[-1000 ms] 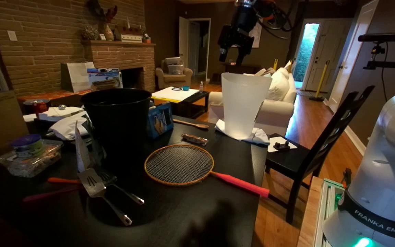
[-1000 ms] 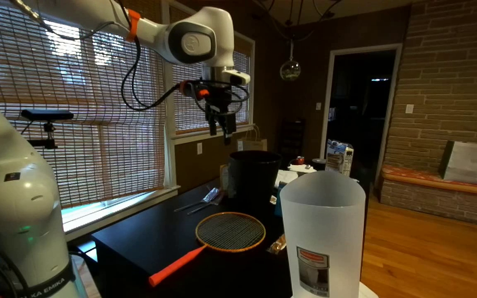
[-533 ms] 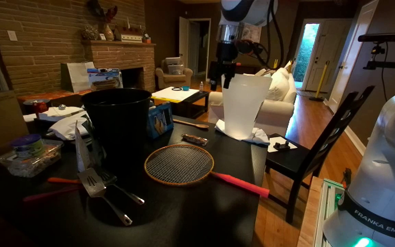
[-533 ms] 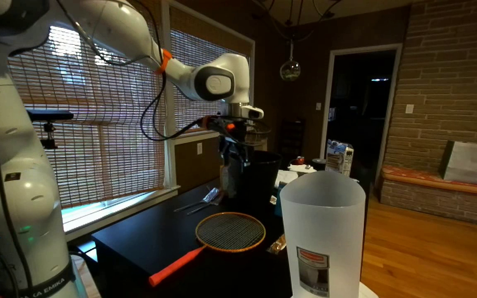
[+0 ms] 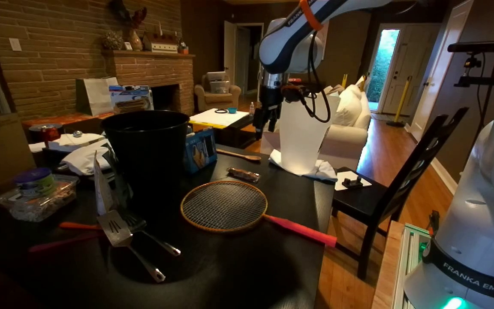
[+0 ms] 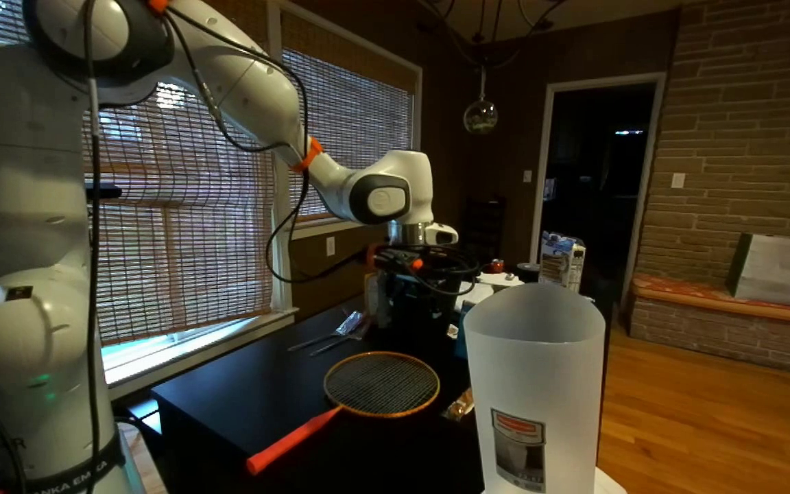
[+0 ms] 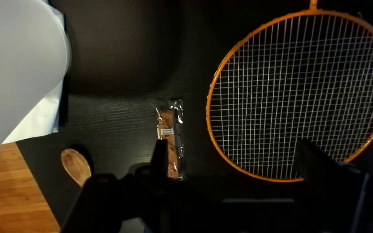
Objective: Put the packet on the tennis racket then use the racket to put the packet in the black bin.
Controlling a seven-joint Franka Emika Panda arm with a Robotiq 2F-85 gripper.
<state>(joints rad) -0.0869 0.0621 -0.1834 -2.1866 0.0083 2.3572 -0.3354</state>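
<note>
The racket [image 5: 225,206] lies flat on the dark table, its red handle [image 5: 305,231] pointing to the table edge. Beside the head rests the packet [image 5: 243,174], a brown bar in clear wrap, apart from the rim; the wrist view shows this packet [image 7: 173,142] left of the racket strings [image 7: 296,97]. Above them hangs my gripper [image 7: 232,141], open, nothing between its fingers, one fingertip overlapping the packet in that view. In an exterior view the gripper [image 5: 265,132] points downward, still above the tabletop. The black bin [image 5: 146,146] stands upright; my gripper partly covers it in an exterior view.
A tall translucent bin [image 6: 535,398] stands on white cloth close to the packet and the gripper. Near the black bin are a blue box [image 5: 200,150], a wooden spoon [image 5: 242,156] and metal spatulas [image 5: 116,229]. A black chair [image 5: 401,184] stands beside the table.
The arm has come down and reached farther out over the table, lowering the gripper from high up. Racket, packet and bins have not moved. The gripper has stayed open.
</note>
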